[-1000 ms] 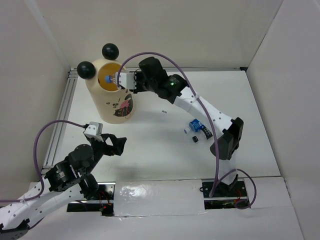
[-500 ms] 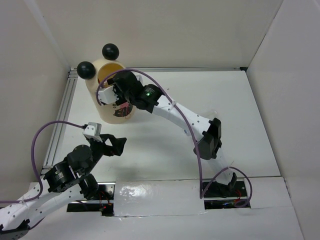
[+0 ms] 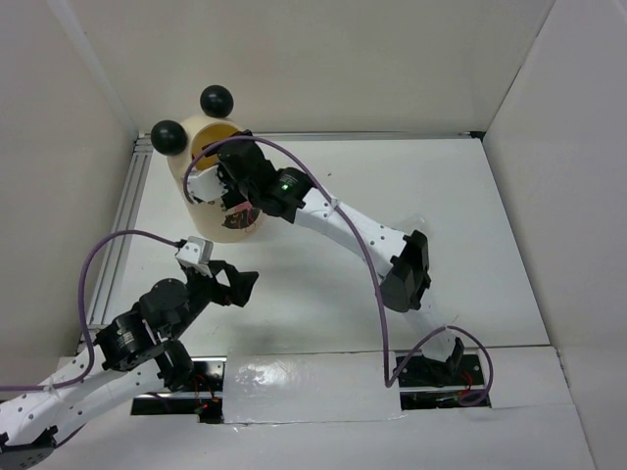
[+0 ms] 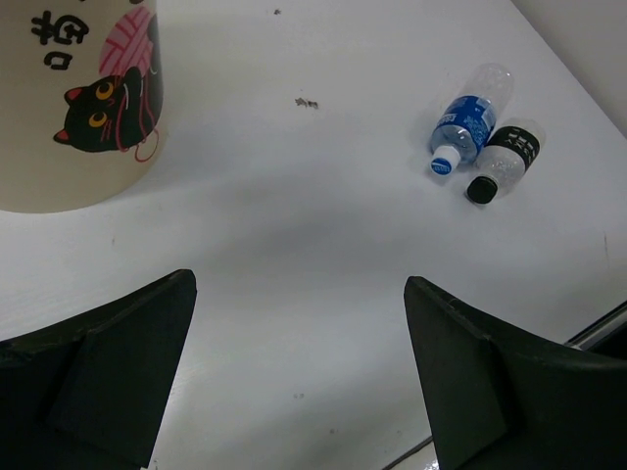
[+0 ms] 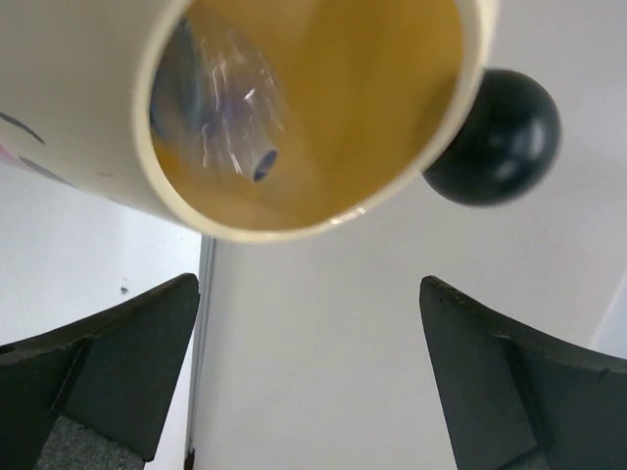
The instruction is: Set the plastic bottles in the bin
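Observation:
The cream bin [image 3: 220,220] with two black ball ears stands at the back left. My right gripper [image 3: 217,168] hangs open over its rim, nothing between the fingers [image 5: 108,362]. Down in the bin's yellow inside [image 5: 372,88] lies a clear plastic bottle [image 5: 220,108] with a blue cap. In the left wrist view two more plastic bottles lie side by side on the table, one with a blue label [image 4: 468,119] and one with a black label [image 4: 506,159]. The right arm hides them from above. My left gripper [image 3: 240,286] is open and empty, near the table's front left.
White walls close the table in on the left, back and right. A metal rail [image 3: 118,235] runs along the left edge. The right arm's elbow [image 3: 404,272] reaches across the middle of the table. A cartoon cat face [image 4: 103,116] marks the bin's side.
My right gripper moved left over the bin and opened, and the blue-capped bottle it held now lies inside. My left arm crept slightly right and forward, still open.

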